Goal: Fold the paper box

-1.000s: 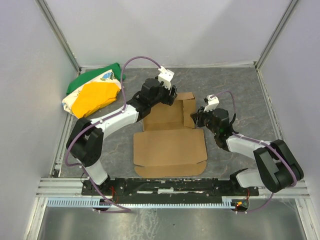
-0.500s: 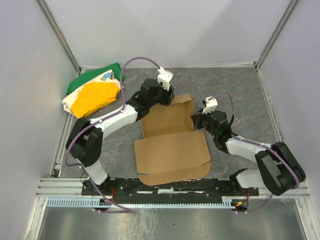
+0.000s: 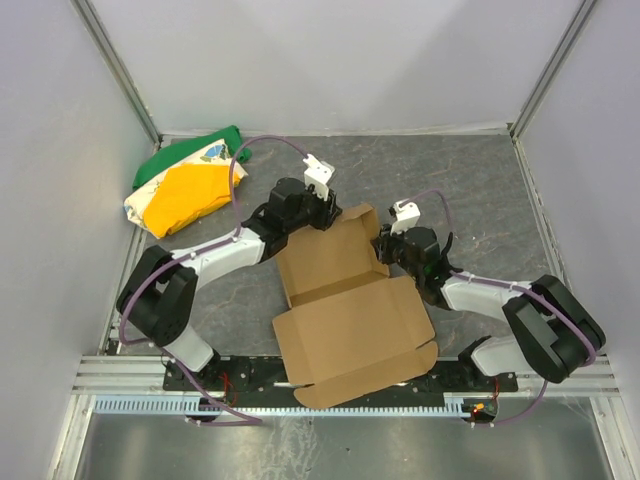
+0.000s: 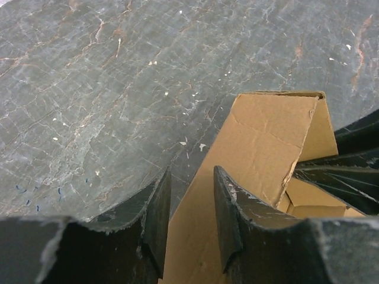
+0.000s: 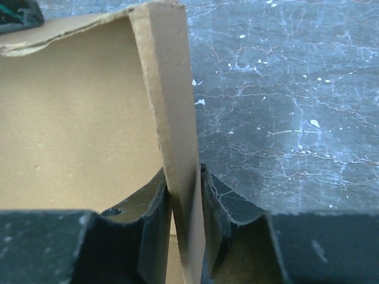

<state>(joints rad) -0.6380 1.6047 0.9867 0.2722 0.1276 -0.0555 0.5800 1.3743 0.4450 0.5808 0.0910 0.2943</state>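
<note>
Here we see the paper box (image 3: 350, 320): plain matte brown cardboard, die-cut, with rounded flap corners and crisp creases. It lies mid-table on the grey, veined stone-look table (image 3: 480, 180). Its long axis runs far to near, with the near end swung slightly right and the broad flap lapping over the near rail. The right gripper (image 5: 183, 177) pinches an upright side wall tight. The left gripper (image 4: 191, 177) has just closed on another raised wall.
</note>
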